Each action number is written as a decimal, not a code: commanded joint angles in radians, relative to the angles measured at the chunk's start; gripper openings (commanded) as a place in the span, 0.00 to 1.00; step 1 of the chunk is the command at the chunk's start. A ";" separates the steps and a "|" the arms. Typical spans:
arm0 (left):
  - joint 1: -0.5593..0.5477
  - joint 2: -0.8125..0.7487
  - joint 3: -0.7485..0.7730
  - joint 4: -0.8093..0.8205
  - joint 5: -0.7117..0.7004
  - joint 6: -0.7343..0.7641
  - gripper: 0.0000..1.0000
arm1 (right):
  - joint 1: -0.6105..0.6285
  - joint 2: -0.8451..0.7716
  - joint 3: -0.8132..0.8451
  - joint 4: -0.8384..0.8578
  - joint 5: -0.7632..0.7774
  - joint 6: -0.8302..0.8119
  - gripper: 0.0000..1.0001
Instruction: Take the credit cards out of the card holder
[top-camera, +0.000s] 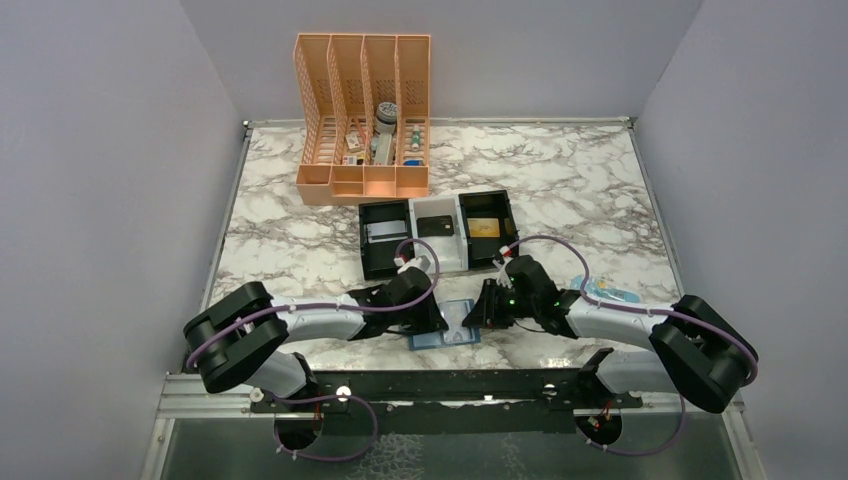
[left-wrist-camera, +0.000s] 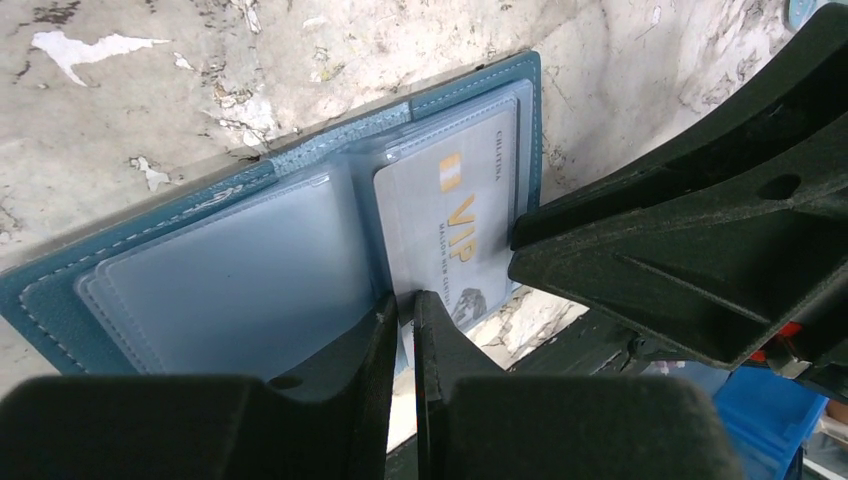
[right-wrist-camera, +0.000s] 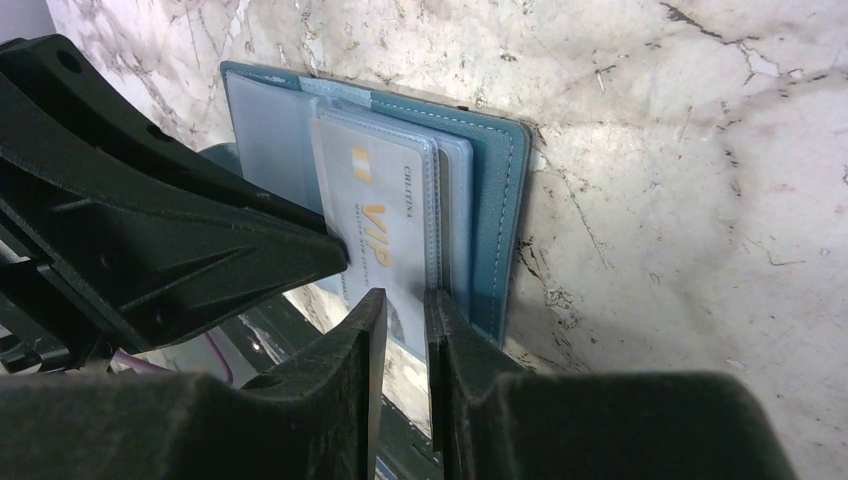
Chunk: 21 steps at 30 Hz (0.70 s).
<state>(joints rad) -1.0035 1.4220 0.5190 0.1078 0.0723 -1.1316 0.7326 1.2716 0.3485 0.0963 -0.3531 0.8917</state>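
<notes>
The light-blue card holder (top-camera: 445, 328) lies open at the table's near edge, its clear sleeves up (left-wrist-camera: 200, 280) (right-wrist-camera: 495, 200). A pale credit card (left-wrist-camera: 450, 220) (right-wrist-camera: 385, 230) with gold "VIP" lettering sticks slightly out of the right-hand sleeve toward the middle fold. My left gripper (top-camera: 438, 316) (left-wrist-camera: 405, 300) has its jaws almost together on the card's near left corner. My right gripper (top-camera: 480, 310) (right-wrist-camera: 403, 298) comes in from the right, with its jaws close together over the near right edge of that sleeve and panel. Each gripper's black fingers (left-wrist-camera: 700, 230) (right-wrist-camera: 180, 230) fill one side of the other's view.
A black-and-white three-compartment tray (top-camera: 385, 262) stands just beyond the holder, with a black card (top-camera: 435, 227) and a gold card (top-camera: 483, 227) in it. An orange file rack (top-camera: 365, 120) stands at the back. A pale blue-and-white packet (top-camera: 610, 292) lies right. A metal rail (top-camera: 450, 385) runs below the edge.
</notes>
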 joint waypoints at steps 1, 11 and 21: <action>-0.004 -0.030 -0.024 0.027 -0.020 -0.015 0.13 | 0.002 0.008 0.007 -0.021 0.017 -0.022 0.21; -0.004 -0.034 -0.046 0.089 0.017 -0.036 0.12 | 0.002 0.021 0.013 -0.014 0.010 -0.023 0.21; -0.003 -0.056 -0.068 0.107 0.024 -0.049 0.21 | 0.002 0.027 0.009 -0.007 0.013 -0.011 0.21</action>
<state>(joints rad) -1.0035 1.3891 0.4625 0.1814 0.0795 -1.1679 0.7326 1.2819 0.3546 0.0982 -0.3531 0.8864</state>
